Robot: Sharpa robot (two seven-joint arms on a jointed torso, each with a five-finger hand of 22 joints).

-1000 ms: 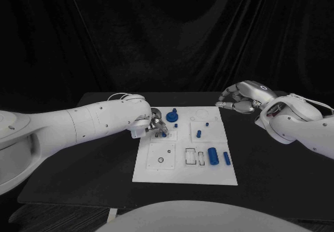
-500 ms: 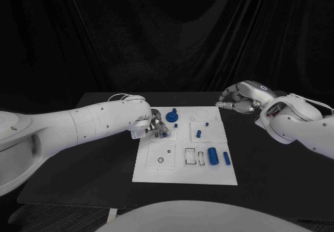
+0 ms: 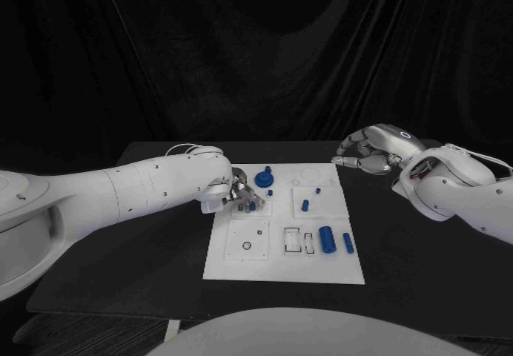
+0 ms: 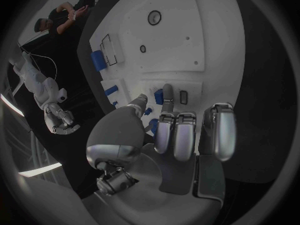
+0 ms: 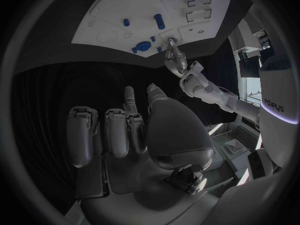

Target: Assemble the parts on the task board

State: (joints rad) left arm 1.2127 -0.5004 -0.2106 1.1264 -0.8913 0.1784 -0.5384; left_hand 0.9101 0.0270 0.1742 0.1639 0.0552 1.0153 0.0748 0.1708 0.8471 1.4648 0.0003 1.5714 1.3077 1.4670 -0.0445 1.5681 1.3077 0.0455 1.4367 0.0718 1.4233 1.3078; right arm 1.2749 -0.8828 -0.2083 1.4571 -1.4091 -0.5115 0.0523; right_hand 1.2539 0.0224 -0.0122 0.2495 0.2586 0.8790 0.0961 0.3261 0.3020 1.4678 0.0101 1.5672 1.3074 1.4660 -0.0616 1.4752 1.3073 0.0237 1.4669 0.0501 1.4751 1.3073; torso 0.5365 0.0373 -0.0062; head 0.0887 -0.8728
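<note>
The white task board (image 3: 280,256) lies mid-table. My left hand (image 3: 239,194) hovers low over its far left part and holds nothing between thumb and fingers, above a small blue part (image 4: 159,98) down at the board (image 4: 181,35). A blue knob (image 3: 264,178) stands just beyond that hand. Two short blue pegs (image 3: 305,205) sit in the far right square. A thick blue cylinder (image 3: 327,239) and a thin one (image 3: 348,243) lie at the near right. My right hand (image 3: 367,156) hangs off the far right corner, fingers curled in, holding nothing.
The board has a round hole (image 3: 247,245) in its near left square and narrow rectangular slots (image 3: 293,239) beside the cylinders. Black table (image 3: 128,259) runs on both sides of the board. My left arm (image 3: 118,193) covers the table's left side.
</note>
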